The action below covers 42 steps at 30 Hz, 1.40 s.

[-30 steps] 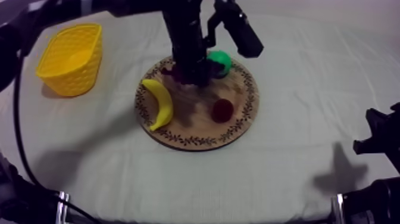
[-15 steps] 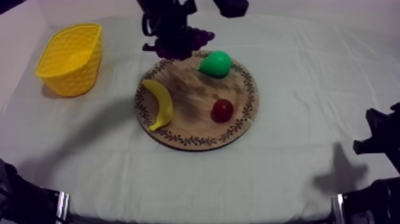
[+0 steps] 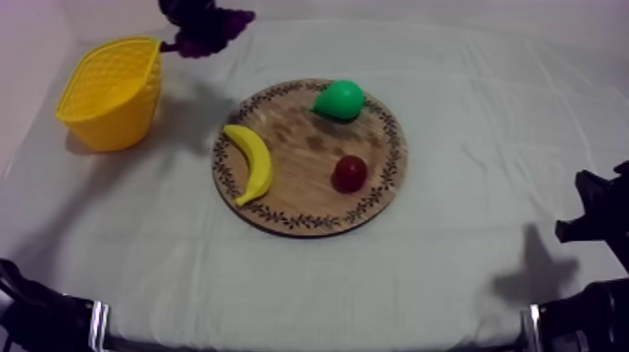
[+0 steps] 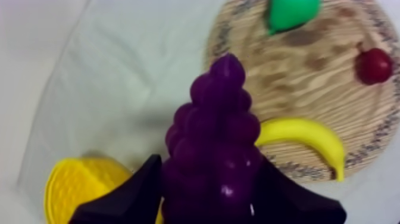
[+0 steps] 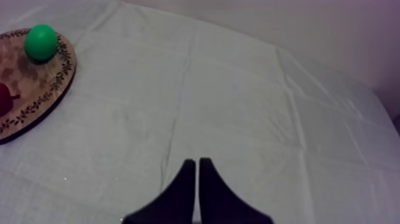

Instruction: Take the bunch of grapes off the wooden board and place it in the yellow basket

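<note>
The purple bunch of grapes [image 3: 208,30] hangs in the air just right of the yellow basket [image 3: 112,89], off the round wooden board [image 3: 309,211]. My left gripper [image 3: 190,13] is shut on it. In the left wrist view the black fingers [image 4: 128,196] clamp the grapes [image 4: 214,137] from both sides, with the basket [image 4: 83,184] below and beside them and the board [image 4: 333,83] farther off. My right gripper [image 5: 196,170] is shut on nothing, its fingers together over bare cloth; it rests low at the right side [image 3: 599,220].
On the board lie a banana [image 3: 251,161], a green pear [image 3: 339,98] and a small red fruit [image 3: 350,173]. The banana [image 4: 306,136], pear [image 4: 288,13] and red fruit [image 4: 374,64] also appear past the grapes. The right wrist view catches the board's rim [image 5: 41,98] and pear [image 5: 41,43].
My left arm lifted the grapes off the board and carried them up and to the left, toward the basket. The right arm has not moved.
</note>
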Available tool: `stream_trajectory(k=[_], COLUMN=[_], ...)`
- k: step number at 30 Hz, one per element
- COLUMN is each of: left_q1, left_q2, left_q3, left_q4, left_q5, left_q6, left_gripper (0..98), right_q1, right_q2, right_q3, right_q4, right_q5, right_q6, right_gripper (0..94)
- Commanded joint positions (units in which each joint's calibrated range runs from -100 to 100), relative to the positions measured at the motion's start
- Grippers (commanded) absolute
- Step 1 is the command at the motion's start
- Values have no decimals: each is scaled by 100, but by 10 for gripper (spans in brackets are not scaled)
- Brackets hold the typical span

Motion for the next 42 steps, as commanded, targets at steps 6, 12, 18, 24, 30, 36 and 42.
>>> stream_trajectory(k=[6,12,18,24,30,36,42], left_q1=[-833,-1288,-1674,-2014,-2179,-2197,-2187], left_q2=[-16,-28,-32,-64,18,291,625], left_q3=[115,235,283,413,479,619,819], left_q4=[-13,-10,-4,17,56,111,207], left_q5=[-22,-173,-215,-220,-227,-392,-692], left_q6=[5,57,109,151,194,211,228], left_gripper=[461,466,460,459,461,454,441], right_q1=[-1,-1,-1,-1,-1,-1,-1], right_q2=[0,0,0,0,0,0,0], right_q3=[-4,-4,-4,-4,-4,-4,-4], right_q4=[0,0,0,0,0,0,0], right_q5=[0,0,0,0,0,0,0], right_q6=[1,1,1,1,1,1,1], right_gripper=[3,3,3,3,3,3,3])
